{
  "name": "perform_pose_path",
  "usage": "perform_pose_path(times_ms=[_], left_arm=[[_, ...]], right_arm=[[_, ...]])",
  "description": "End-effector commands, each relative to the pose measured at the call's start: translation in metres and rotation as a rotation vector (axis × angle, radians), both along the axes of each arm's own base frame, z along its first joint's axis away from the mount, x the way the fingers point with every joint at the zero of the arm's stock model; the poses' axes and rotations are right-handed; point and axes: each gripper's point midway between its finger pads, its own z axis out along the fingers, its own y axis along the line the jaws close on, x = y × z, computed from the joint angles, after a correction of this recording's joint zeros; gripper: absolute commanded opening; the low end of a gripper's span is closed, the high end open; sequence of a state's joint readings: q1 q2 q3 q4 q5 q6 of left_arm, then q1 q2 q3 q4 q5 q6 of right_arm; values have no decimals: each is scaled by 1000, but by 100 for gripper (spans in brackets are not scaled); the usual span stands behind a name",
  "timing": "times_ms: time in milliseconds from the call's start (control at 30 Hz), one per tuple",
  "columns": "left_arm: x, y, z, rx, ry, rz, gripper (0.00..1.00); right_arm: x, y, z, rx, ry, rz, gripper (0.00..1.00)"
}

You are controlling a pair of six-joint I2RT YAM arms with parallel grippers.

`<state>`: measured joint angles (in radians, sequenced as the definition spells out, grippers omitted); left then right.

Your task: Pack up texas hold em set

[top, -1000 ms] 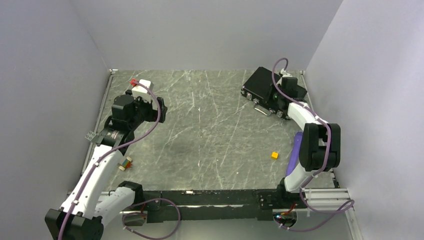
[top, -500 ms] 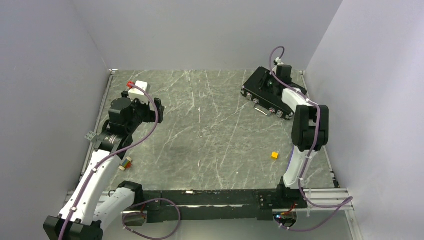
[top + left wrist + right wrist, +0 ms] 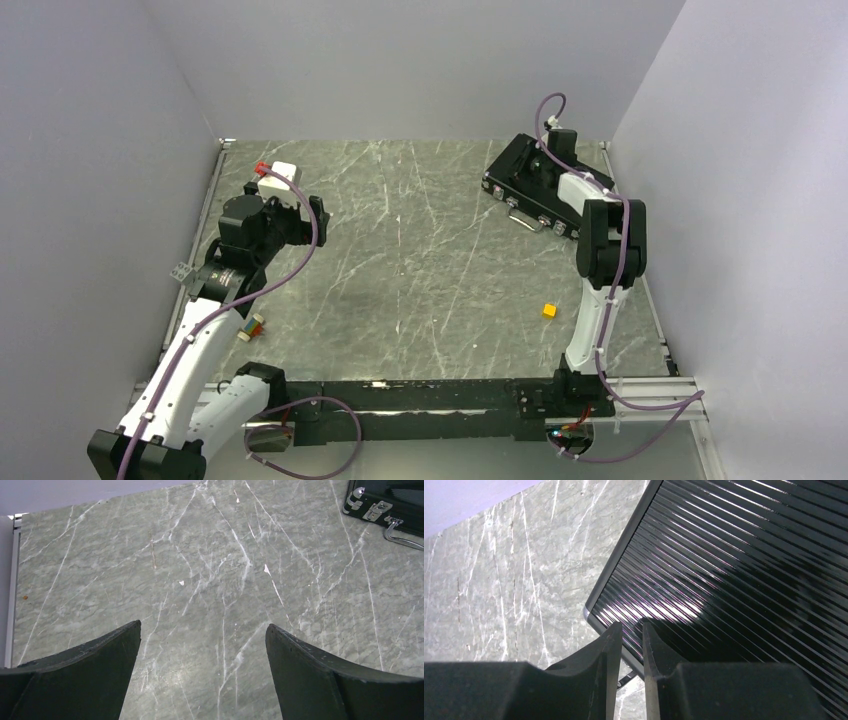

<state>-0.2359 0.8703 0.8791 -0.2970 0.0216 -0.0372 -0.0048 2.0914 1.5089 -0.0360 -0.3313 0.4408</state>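
briefcase (image 3: pixel 515 165): closed, laid flat at the marble table's (image 3: pixel 420 260) far-right corner.
right gripper (image 3: pixel 630 642): fingers drawn together, empty, held over the briefcase's ribbed lid.
left gripper (image 3: pixel 202 630): spread wide, empty, well left of the briefcase.

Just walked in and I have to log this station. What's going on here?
The black briefcase lies closed at the far right of the table. The right gripper, shut and holding nothing, is down at its ribbed lid near one edge; whether it touches is unclear. The left gripper hangs open over bare table on the left. A small yellow cube lies loose on the table.
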Motion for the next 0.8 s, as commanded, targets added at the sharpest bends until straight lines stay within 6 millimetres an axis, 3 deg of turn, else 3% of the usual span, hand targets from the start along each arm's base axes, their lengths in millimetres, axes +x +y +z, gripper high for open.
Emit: perform_pose_path(times_ms=[0, 133, 200, 367, 767], left_arm=[[3, -1, 12, -7, -44, -9, 98], [3, -2, 13, -9, -44, -10, 98], [3, -2, 12, -8, -41, -10, 98], [3, -2, 12, -8, -41, -10, 98], [2, -2, 13, -10, -46, -12, 98]], right_arm=[[-8, 0, -12, 24, 9, -20, 26], [-22, 7, -12, 62, 7, 4, 24], [-31, 27, -12, 74, 11, 50, 24], [-39, 41, -7, 110, 0, 91, 24], [-55, 48, -26, 106, 53, 87, 23]])
